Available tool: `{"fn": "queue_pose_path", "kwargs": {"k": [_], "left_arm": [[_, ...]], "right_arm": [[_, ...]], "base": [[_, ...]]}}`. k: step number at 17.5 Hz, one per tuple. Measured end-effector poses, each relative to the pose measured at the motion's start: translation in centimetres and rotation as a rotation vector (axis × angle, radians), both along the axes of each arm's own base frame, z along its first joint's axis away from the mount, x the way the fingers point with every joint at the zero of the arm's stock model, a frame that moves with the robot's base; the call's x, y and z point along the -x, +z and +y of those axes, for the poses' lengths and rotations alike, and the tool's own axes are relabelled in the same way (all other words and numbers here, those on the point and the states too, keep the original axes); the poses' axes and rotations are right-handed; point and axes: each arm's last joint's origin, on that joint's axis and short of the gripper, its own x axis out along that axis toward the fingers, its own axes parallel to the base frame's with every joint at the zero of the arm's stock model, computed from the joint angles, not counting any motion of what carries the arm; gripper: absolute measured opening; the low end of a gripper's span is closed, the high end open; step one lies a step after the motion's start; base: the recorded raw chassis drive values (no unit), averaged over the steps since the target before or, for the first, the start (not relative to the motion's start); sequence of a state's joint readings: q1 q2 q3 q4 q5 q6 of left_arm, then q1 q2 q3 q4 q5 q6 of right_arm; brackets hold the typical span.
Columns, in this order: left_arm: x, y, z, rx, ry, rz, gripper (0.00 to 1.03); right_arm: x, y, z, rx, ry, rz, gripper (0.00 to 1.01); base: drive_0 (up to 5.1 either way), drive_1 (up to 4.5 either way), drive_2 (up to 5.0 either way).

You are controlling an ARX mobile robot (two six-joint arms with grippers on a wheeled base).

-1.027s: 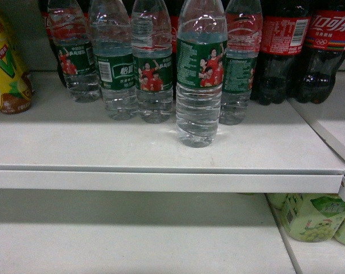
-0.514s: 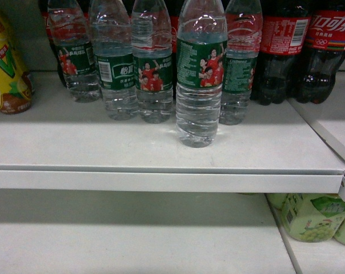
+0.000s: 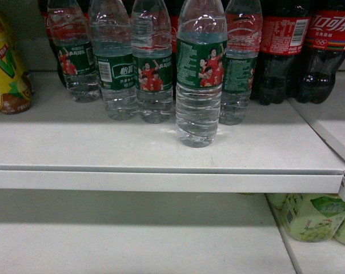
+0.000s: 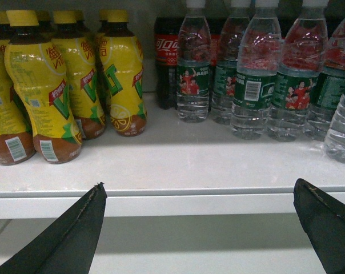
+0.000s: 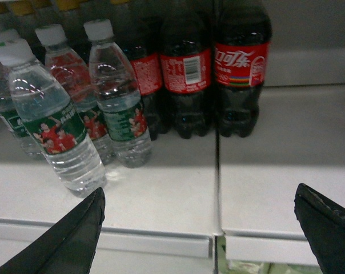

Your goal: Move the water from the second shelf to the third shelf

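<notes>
Nearest to you, both grippers hang short of the shelf edge with nothing between their fingers. In the left wrist view the left gripper [image 4: 198, 228] has its two dark fingers spread wide apart, one at each lower corner, and the right gripper [image 5: 198, 228] shows the same wide spread in its own view. Neither touches a bottle, and neither appears in the head view, so you are probably still lining up rather than reaching.

Next comes the white shelf [image 3: 161, 181], its front lip running across the picture, with a lower shelf [image 3: 132, 240] below it. That lower one is likely where the water goes, and some pale green bottles [image 3: 312, 217] already stand at its right end.

The water bottle [image 3: 201, 74] you most likely want stands upright, forward of the others, near the middle of the shelf. Standing out front like that, it leaves room on both sides for open fingers to close round it. In the right wrist view the same bottle [image 5: 55, 128] lies just ahead and to the left of the gripper.

Behind it stands a row of matching water bottles [image 3: 152, 68], close together. Further right are cola bottles [image 3: 327, 51], and to the far left yellow tea bottles [image 4: 58, 85].
</notes>
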State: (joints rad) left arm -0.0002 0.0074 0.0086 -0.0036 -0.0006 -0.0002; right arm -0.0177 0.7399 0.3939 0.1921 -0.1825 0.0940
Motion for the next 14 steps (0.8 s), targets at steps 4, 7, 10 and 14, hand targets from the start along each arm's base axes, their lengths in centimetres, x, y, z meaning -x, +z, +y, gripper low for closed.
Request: {"fn": "queue_pose_path", "kwargs": {"k": [4, 7, 10, 14], "left_arm": [[0.0, 0.0, 0.0, 0.000, 0.000, 0.000, 0.98], [0.0, 0.0, 0.0, 0.000, 0.000, 0.000, 0.98], [0.0, 0.0, 0.0, 0.000, 0.000, 0.000, 0.98], [0.0, 0.0, 0.0, 0.000, 0.000, 0.000, 0.98]], "right_arm": [[-4.3, -1.1, 4.6, 0.040, 0.122, 0.028, 0.98], [-6.3, -4.6, 8.2, 0.103, 0.182, 0.105, 0.98], [-7.7, -5.4, 10.7, 0.115, 0.235, 0.127, 0.98], [-8.8, -3.3, 12.9, 0.038, 0.266, 0.056, 0.98]], "base": [[0.0, 0.00, 0.0], [0.0, 0.00, 0.0], [0.0, 0.00, 0.0], [0.0, 0.00, 0.0]]}}
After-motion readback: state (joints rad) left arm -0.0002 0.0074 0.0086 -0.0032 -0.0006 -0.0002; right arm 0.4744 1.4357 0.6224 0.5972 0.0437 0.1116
